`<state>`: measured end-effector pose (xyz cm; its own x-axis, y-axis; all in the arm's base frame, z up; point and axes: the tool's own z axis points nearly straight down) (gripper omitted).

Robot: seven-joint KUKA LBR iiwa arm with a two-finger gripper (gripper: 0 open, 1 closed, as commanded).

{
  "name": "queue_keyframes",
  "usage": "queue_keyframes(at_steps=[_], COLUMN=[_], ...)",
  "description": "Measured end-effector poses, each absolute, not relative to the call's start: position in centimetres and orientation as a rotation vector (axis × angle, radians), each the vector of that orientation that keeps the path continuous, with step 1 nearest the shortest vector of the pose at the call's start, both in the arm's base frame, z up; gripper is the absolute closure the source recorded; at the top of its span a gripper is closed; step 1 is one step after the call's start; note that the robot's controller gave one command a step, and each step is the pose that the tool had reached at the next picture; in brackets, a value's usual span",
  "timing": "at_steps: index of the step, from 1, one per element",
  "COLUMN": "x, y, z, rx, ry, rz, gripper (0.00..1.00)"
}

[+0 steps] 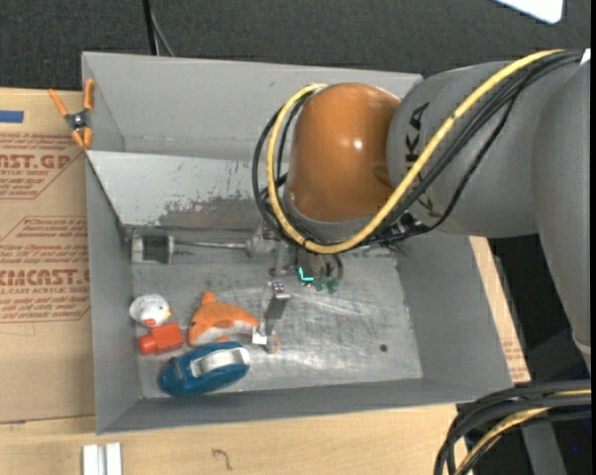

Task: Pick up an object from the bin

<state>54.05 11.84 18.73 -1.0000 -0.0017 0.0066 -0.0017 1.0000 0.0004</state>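
- So, the gripper (pixel 271 317) hangs down from under the arm's big orange cover (pixel 338 151), roughly mid-bin (pixel 377 339), a bit toward the front-left.
- Can't tell whether it's open or closed from this angle, since the cover and the yellow-and-black cables (pixel 278 216) hide too much.
- Closest thing to it is an orange fish-shaped toy (pixel 219 317), lying just to its left on the bin floor. Whether they actually touch, no idea.
- Right in front of the fish sits a blue tape dispenser (pixel 204 370), near the front wall.
- Further left, a small white round toy (pixel 149 310) and a red-orange block (pixel 159 341) sit next to each other.
- Back left by the wall lies a dark cylinder (pixel 154 248) with a metal rod.
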Motion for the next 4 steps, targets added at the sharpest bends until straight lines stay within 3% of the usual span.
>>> queue_keyframes(at_steps=[1, 2, 3, 4], x=[54.2, 52.9, 51.6, 51.6], y=[11.8, 11.6, 12.3, 12.3], z=[19.1, 15.2, 7.6, 7.5], rx=[0.001, 0.050, 0.369, 0.369], ry=[-3.142, -3.151, -3.107, -3.108], rz=[-0.002, -0.004, 0.013, 0.012], gripper=[0.00, 0.00, 1.00, 1.00])
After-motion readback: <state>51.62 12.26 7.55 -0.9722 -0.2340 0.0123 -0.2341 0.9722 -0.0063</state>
